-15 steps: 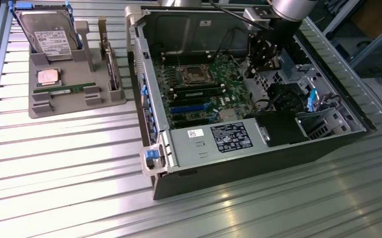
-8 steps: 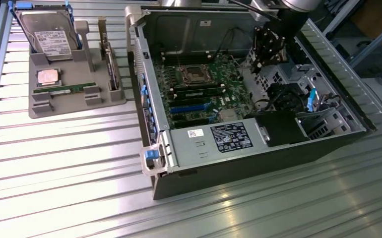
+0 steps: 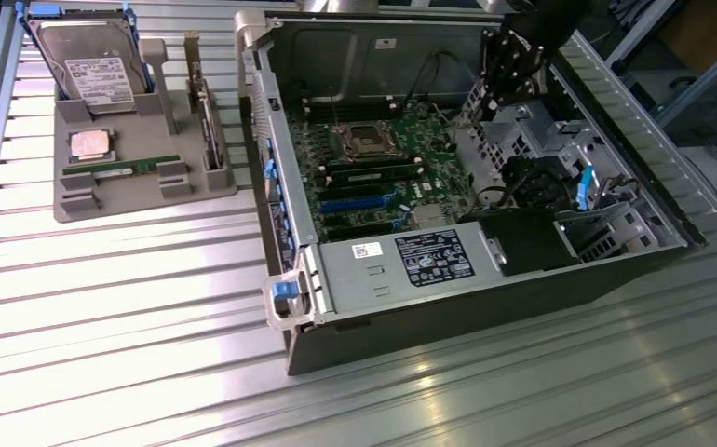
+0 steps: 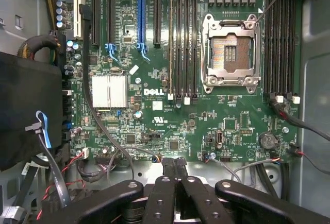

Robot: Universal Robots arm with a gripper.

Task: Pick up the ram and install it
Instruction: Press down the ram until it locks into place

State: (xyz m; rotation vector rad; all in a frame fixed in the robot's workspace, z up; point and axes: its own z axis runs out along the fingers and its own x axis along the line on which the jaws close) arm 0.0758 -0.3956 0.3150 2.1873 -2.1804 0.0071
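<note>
The ram [image 3: 120,169] is a thin green stick lying in a slot at the front of the grey parts holder [image 3: 79,200], on the exterior view's left. My gripper [image 3: 507,88] hangs over the far right side of the open computer case [image 3: 458,298], well away from the ram. In the wrist view the gripper [image 4: 174,166] is shut, its two black fingers pressed together with nothing between them. It looks down on the green motherboard [image 4: 170,126], with long black memory slots [image 4: 183,38] beside the open processor socket [image 4: 230,51].
The holder also carries a hard drive [image 3: 86,60], a square silver processor [image 3: 89,144] and an upright expansion card [image 3: 209,121]. Inside the case sit a power supply [image 3: 427,261], a black fan shroud [image 4: 28,110] and loose cables [image 4: 51,152]. All of it rests on a ribbed metal table [image 3: 110,307].
</note>
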